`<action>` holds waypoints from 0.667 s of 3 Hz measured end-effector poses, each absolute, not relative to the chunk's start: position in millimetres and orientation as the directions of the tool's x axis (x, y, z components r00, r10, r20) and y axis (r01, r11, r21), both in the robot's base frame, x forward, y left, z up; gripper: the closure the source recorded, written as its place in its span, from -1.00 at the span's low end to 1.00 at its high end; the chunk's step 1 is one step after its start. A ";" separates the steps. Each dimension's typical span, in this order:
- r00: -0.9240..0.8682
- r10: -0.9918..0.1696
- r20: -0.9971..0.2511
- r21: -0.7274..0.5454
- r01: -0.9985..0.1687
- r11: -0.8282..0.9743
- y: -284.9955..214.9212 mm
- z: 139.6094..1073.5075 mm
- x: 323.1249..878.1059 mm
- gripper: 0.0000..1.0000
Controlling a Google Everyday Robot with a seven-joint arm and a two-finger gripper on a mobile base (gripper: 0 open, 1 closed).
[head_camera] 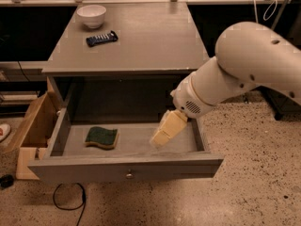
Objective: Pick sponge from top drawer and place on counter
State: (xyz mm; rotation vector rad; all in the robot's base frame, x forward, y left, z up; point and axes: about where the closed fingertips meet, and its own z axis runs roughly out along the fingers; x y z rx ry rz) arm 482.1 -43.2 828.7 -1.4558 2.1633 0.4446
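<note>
The sponge (101, 137), dark green on top over yellow foam, lies flat on the floor of the open top drawer (127, 166), in its left part. The drawer is pulled out from the grey cabinet, with a small round knob on its front panel. My gripper (162, 134), cream-coloured, hangs down inside the drawer right of its middle, about a hand's width to the right of the sponge and apart from it. The big white arm reaches in from the right. The counter (150, 41) is the flat grey cabinet top above.
A white bowl (91, 15) and a dark blue remote-like gadget (101, 38) sit on the counter's far left. A tan cardboard box (34, 131) stands on the floor left of the drawer. A black cable (68, 202) loops on the speckled floor in front.
</note>
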 end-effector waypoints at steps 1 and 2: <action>-0.310 -0.767 -0.562 -0.001 -0.927 0.375 -1.8 779.2 511.1 -1.00; -0.302 -0.743 -0.597 -0.032 -0.917 0.399 42.1 746.7 548.6 -1.00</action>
